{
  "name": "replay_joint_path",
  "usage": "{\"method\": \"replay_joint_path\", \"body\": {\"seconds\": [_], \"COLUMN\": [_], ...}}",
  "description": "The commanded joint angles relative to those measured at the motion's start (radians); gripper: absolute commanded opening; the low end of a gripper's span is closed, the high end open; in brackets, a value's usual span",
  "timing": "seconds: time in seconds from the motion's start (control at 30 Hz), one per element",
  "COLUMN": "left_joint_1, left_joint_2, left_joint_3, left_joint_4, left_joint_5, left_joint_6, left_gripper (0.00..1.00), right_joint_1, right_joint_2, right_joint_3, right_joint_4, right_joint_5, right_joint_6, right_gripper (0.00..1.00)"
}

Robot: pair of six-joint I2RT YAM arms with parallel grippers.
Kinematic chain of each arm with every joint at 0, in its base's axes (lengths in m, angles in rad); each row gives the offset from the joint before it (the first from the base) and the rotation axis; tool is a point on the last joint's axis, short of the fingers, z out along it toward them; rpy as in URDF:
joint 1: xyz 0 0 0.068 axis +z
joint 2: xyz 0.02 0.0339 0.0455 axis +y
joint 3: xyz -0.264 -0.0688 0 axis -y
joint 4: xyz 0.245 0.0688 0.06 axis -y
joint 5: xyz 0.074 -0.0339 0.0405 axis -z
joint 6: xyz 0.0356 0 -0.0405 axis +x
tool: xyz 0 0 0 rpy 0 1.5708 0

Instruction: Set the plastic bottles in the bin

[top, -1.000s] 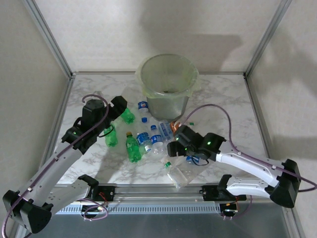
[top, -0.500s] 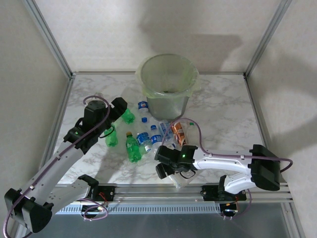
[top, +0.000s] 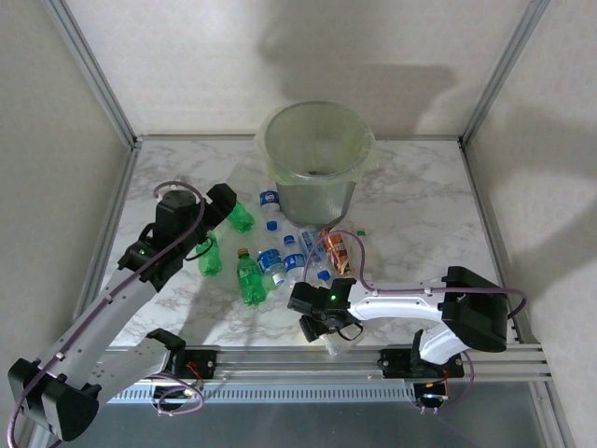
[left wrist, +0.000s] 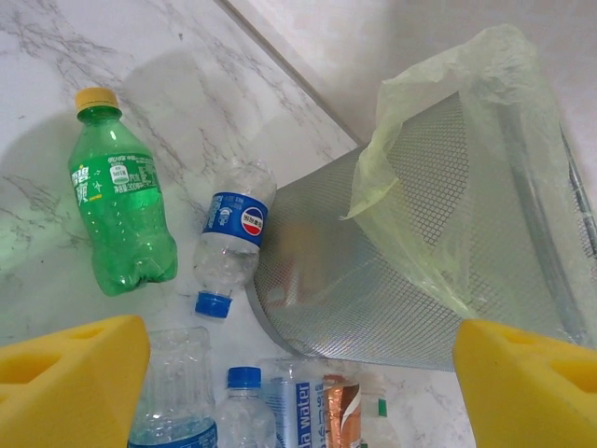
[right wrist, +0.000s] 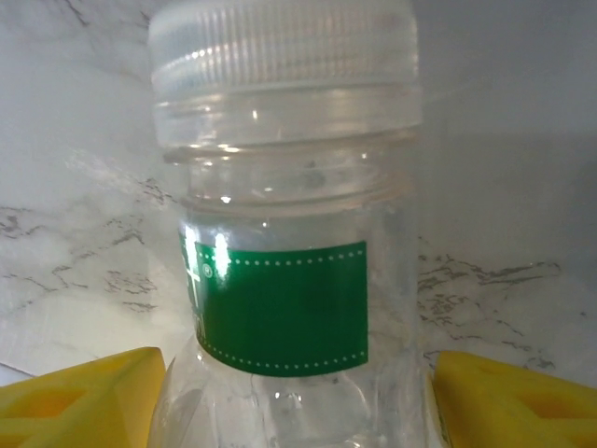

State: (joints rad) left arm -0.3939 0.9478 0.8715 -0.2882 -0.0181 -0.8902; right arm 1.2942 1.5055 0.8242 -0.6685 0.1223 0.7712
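My right gripper [top: 322, 324] is low at the table's near edge, and in the right wrist view my right gripper [right wrist: 297, 401] has its yellow pads [right wrist: 84, 397] against both sides of a clear bottle with a green label and clear cap [right wrist: 280, 308]. That bottle [top: 336, 343] lies on the table. My left gripper [top: 220, 209] hangs open over the left of the bottle pile, and in its wrist view my left gripper [left wrist: 298, 392] holds nothing. Below it lie a green bottle [left wrist: 121, 205], a blue-labelled clear bottle [left wrist: 233, 233] and several others. The bin [top: 317, 191] stands behind them.
More bottles lie between the arms: green ones [top: 249, 280], blue-capped clear ones [top: 278, 261] and an orange-labelled one [top: 338, 250] in front of the bin [left wrist: 401, 271]. The metal rail [top: 298, 359] runs just in front of the held bottle. Walls close in at left, right and back.
My right arm swung from the bottle pile near the bin down to the near edge, over the clear green-labelled bottle, and its jaws narrowed onto it. The left arm barely moved.
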Motion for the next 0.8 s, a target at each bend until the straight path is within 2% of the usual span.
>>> {"method": "replay_joint_path", "body": {"seconds": [0.0,0.47,0.77], "left_joint_1": [0.014,0.026,0.028], "left_joint_2": [-0.021,-0.023,-0.016], "left_joint_3": [-0.015,-0.024,-0.021], "left_joint_4": [0.008,0.008,0.003], "left_joint_5": [0.003,0.007,-0.003], "left_joint_6": [0.008,0.0,0.014], "left_gripper": [0.84,0.83,0.82], "right_joint_1": [0.013,0.004,-0.067], "right_joint_2": [0.007,-0.116,-0.282], "right_joint_3": [-0.004,0.097,0.127], "right_joint_4": [-0.006,-0.04,0.025], "right_joint_5": [0.033,0.126,0.183], "right_joint_6": [0.002,-0.003,0.026], "right_gripper": [0.69,0.62,0.57]}}
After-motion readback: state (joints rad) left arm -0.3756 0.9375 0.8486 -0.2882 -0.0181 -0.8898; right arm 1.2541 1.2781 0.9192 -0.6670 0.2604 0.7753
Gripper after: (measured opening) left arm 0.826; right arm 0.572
